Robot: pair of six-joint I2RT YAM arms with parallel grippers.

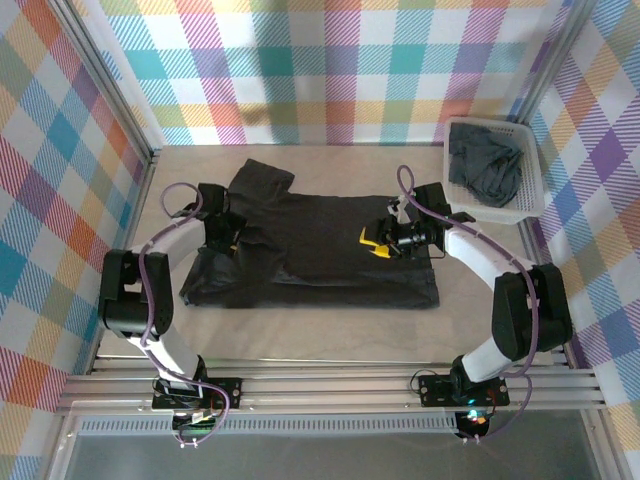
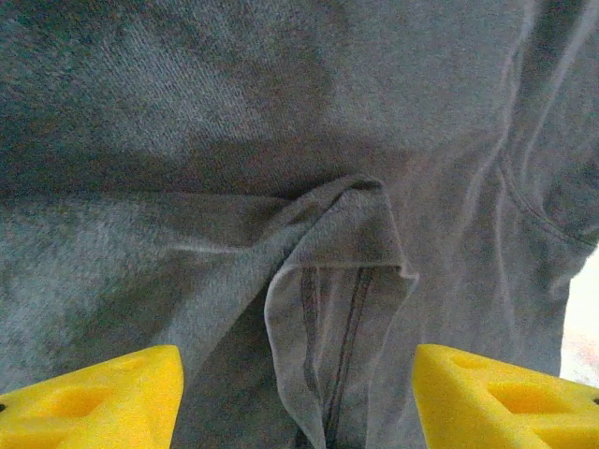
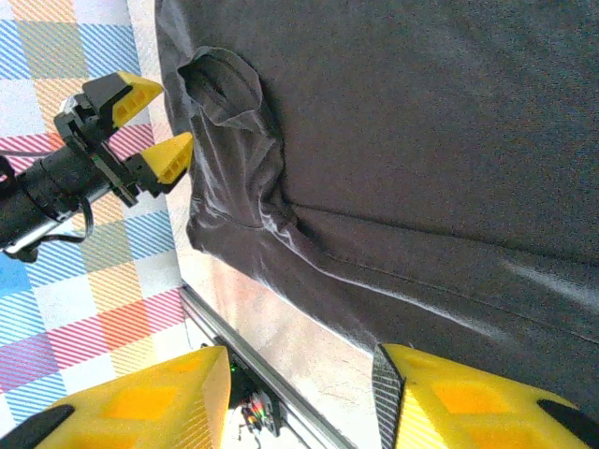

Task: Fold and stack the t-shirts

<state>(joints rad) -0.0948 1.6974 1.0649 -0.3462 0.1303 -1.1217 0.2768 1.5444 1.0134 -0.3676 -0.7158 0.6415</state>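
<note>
Left wrist view: left gripper (image 2: 298, 374) wide, empty, over t-shirt (image 2: 281, 112); right gripper (image 3: 301, 365) half-wide, empty.

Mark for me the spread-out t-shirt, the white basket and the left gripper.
spread t-shirt (image 1: 330, 255), top view, middle of its body.
white basket (image 1: 487, 121), top view, far rim.
left gripper (image 3: 154, 122), right wrist view, midway between its yellow fingertips.

spread t-shirt (image 1: 320, 255): flat on the table (image 1: 300, 335), the landmark
basket (image 1: 497, 211): behind and to the right of the spread t-shirt, apart from it
crumpled t-shirt (image 1: 487, 170): in the basket
left gripper (image 1: 233, 240): above the spread t-shirt's left part
right gripper (image 1: 374, 243): above its right part
</note>
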